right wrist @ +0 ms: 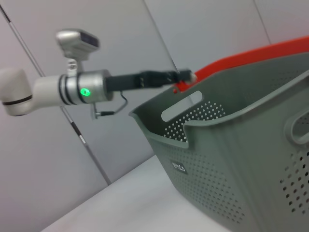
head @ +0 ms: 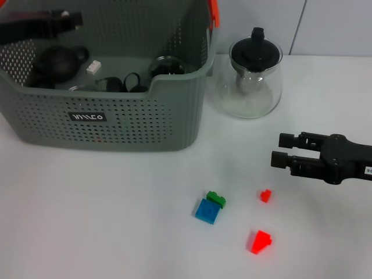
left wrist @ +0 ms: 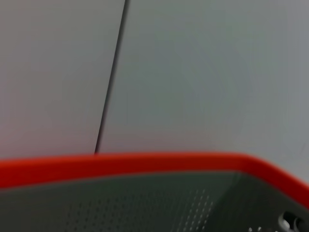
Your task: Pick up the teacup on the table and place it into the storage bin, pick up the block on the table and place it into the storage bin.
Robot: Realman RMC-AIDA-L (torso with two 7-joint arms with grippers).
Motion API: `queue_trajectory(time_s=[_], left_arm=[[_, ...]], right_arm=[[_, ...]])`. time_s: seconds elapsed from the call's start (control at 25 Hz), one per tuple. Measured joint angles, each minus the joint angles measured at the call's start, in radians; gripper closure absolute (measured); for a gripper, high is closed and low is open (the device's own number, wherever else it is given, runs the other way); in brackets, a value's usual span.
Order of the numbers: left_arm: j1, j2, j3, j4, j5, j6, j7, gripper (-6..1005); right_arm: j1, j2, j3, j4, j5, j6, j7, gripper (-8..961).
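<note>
Storage bin [head: 116, 125] fills the upper left of the head view, grey and perforated, with an orange-red handle piece at its far corner. Dark objects are seen inside it, 1 of them a round dark pot; whether the teacup is among them cannot be told. No teacup is seen on the worktop [head: 87, 221]. Below and right of the bin, 4 blocks are left on the worktop: a blue block [head: 207, 211] with a green block [head: 217, 199] touching its upper corner, a small red block [head: 265, 196] and a larger red block [head: 261, 242]. The block step is therefore judged not yet done. A glass teapot [head: 249, 81] is placed just right of the bin. The right hand [head: 276, 151] is held at mid right, above the worktop, released, its fingers parted with nothing between them. The left hand [head: 70, 20] is held over the bin at upper left; its grip cannot be told.

In the left wrist view, only the bin's red rim and grey wall are shown.

In the right wrist view, the left arm is seen reaching over the bin's far rim.
</note>
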Motion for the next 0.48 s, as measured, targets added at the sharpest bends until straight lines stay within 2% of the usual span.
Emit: queue_trajectory(time_s=[0.12, 0.28, 0.4, 0.44, 0.48], left_arm=[[-0.005, -0.014, 0.017, 0.001, 0.021, -0.02, -0.014, 468], [0.017, -0.032, 0.008, 0.057, -0.029, 0.035, -0.011, 450], [0.071, -0.049, -0.027, 0.095, -0.175, 0.115, 0.028, 437], [0.071, -0.049, -0.027, 0.095, -0.175, 0.115, 0.028, 432], [0.133, -0.059, -0.059, 0.09, -0.356, 0.233, 0.116, 428]], right_arm=[[0.002, 0.0, -0.001, 0.0, 0.001, 0.0, 0.0, 221], [0.002, 0.0, 0.001, 0.0, 0.001, 0.0, -0.001, 221], [0.0, 0.0, 0.003, 0.0, 0.002, 0.0, -0.001, 221], [-0.001, 0.0, 0.003, 0.0, 0.003, 0.0, -0.002, 221], [-0.001, 0.0, 0.003, 0.0, 0.003, 0.0, -0.002, 221]])
